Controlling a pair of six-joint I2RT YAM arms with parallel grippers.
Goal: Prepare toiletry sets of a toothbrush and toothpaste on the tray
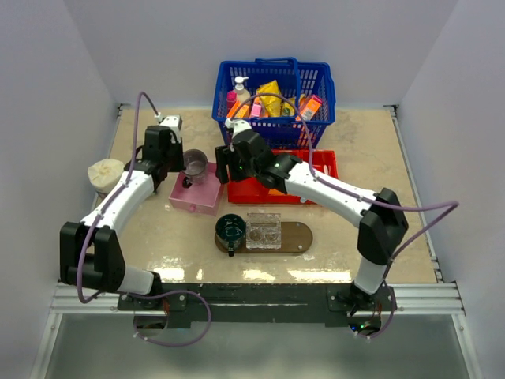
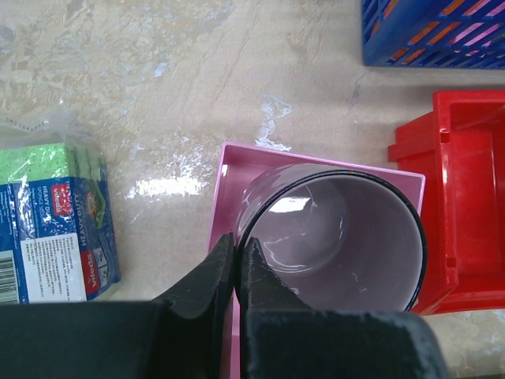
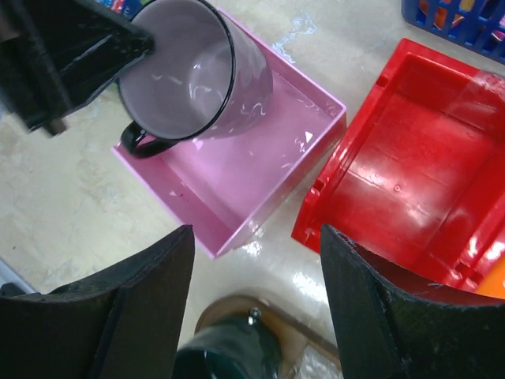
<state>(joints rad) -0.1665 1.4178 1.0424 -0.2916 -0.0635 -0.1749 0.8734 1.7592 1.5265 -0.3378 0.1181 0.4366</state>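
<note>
Now the left end effector [image 2: 239,246] pinches the rim of a lilac black-rimmed mug [image 2: 339,229], tilted over the shallow pink box [image 3: 237,181]; the right end effector [image 3: 256,233] hangs wide open and empty above that box and the red plastic bin [image 3: 410,174]. The dark brown wooden oblong tray [image 1: 300,237] lies front-centre on the desk [image 1: 363,142], a dark green cup [image 1: 230,228] on its left end.

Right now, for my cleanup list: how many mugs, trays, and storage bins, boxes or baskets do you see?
mugs: 2 (lilac mug, green mug)
tray: 1
storage: 3 (basket, bin, box)
total: 6
</note>
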